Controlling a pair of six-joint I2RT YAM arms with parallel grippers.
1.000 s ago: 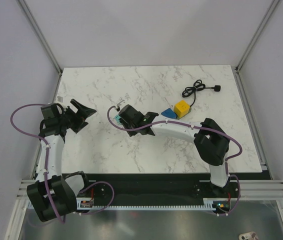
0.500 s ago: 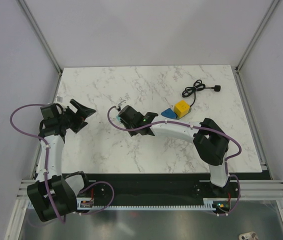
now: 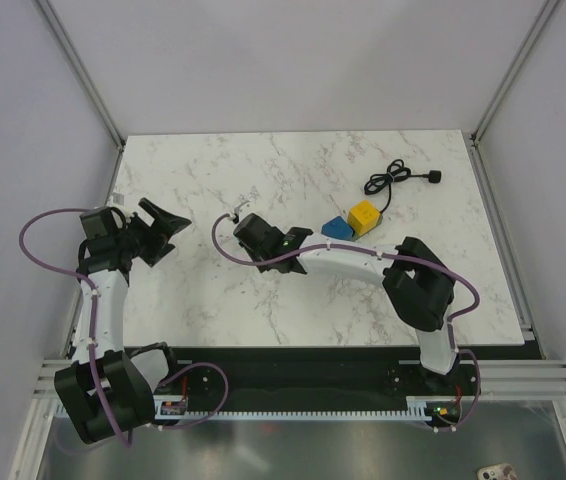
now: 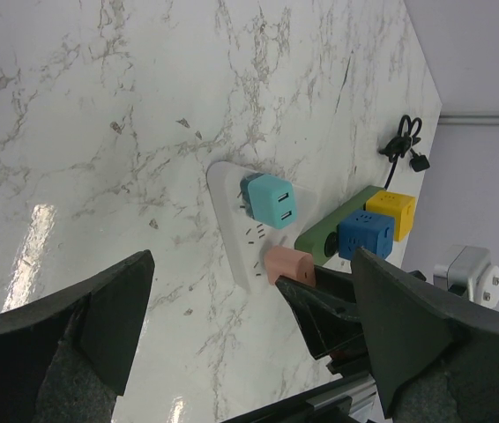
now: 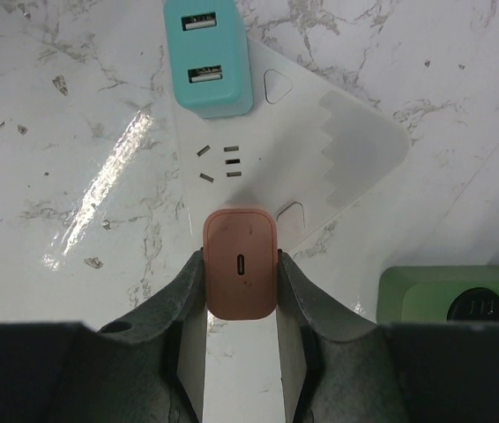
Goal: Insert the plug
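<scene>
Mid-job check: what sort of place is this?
Probably a lab test cell, not a home: a marble-look table boxed in by aluminium posts and blank walls, with a power strip laid out as a prop.

A robotics lab test cell is shown, not a home or a shop. A marble-patterned counter point(image 3: 293, 170) is enclosed by plain pale walls point(image 3: 263, 60) and by aluminium frame posts point(image 3: 78, 70) at the corners. Two white-and-black robot arms, the left arm point(image 3: 103, 300) and the right arm point(image 3: 358, 262), are bolted to a slotted metal rail point(image 3: 523, 376) at the near edge. Purple cables point(image 3: 48, 215) are looped off the arms, and an exposed wiring strip point(image 3: 293, 411) with small lit boards is fixed in front. Only test pieces are laid on the counter: a white power strip point(image 5: 320, 150), a teal adapter point(image 5: 207, 53), a green strip, a blue cube, a yellow cube point(image 3: 364, 215) and a coiled black cable point(image 3: 391, 180).
</scene>
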